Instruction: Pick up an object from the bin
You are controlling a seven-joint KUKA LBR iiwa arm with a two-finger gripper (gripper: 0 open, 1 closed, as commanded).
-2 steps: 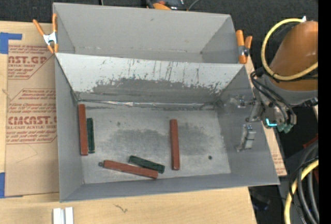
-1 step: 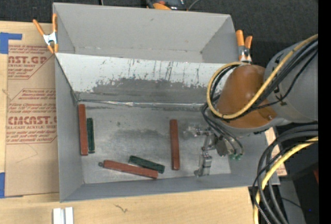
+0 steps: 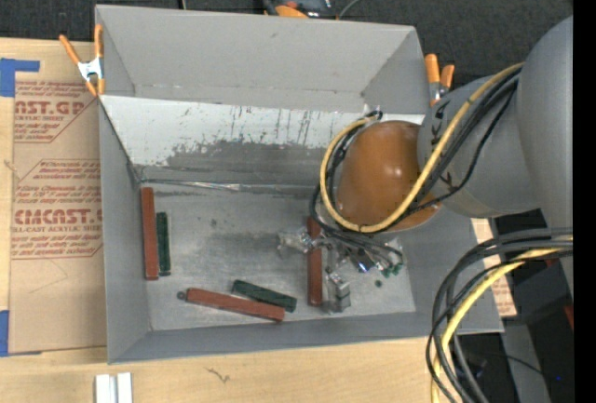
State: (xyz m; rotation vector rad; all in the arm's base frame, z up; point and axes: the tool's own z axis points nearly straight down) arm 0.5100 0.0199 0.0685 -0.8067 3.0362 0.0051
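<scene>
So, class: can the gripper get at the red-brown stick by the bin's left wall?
Probably yes: the bin floor between gripper and red-brown stick is bare. But a dark green stick lies right beside it, near the wall, so gripping may be awkward.

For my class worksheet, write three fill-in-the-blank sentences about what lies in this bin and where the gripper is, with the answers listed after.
1. The long bar along the left wall of the bin is ___ in colour.
2. The thinner bar lying beside it is dark ___.
3. The gripper is over a red-brown bar on the bin's ___ side.
Answers: red-brown; green; right.
</scene>
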